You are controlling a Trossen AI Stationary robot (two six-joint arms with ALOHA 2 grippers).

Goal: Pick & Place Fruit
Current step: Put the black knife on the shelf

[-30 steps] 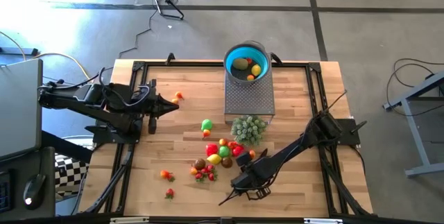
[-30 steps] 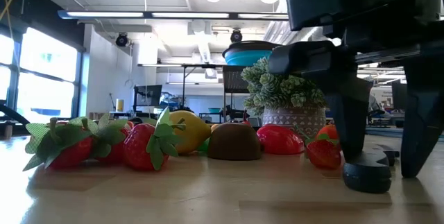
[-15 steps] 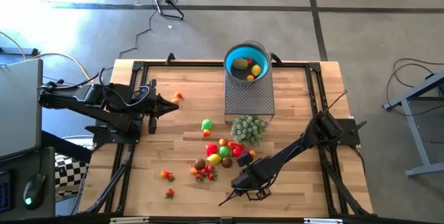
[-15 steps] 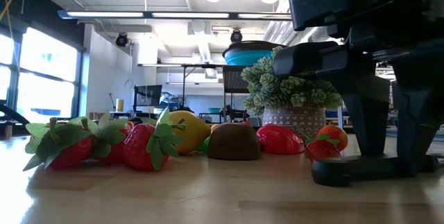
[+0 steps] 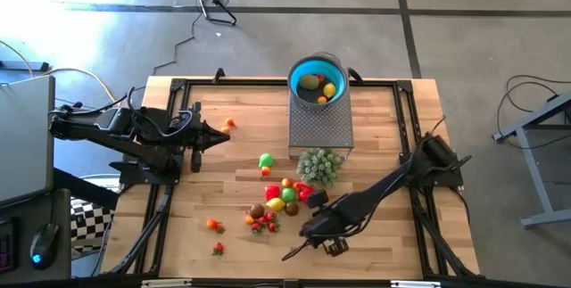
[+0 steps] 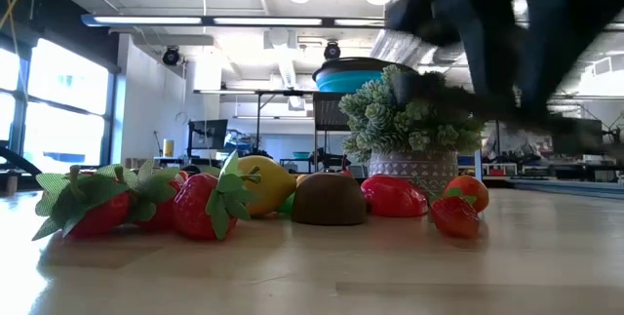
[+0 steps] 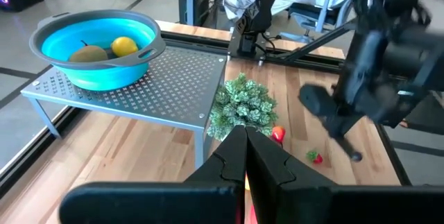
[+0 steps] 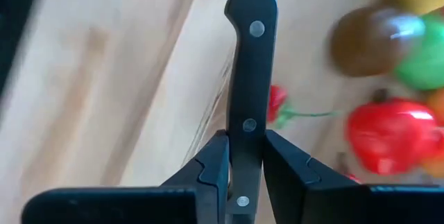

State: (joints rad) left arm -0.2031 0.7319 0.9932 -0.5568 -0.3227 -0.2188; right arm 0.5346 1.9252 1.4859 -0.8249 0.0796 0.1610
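A wooden bench [image 5: 375,119] seen from above. Most fruit [image 5: 284,197] lies scattered at lower centre; a few pieces sit in a blue bowl [image 5: 318,81] at the top. The right tool [image 5: 314,234], lower centre-right, pinches a black-handled knife [image 8: 248,78]. The left tool [image 5: 217,133], centre-left, is pressed together beside two orange fruits [image 5: 230,123].

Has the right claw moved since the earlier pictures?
Yes. The right claw, shut on the black-handled knife, has lifted off the wooden table in the low view.
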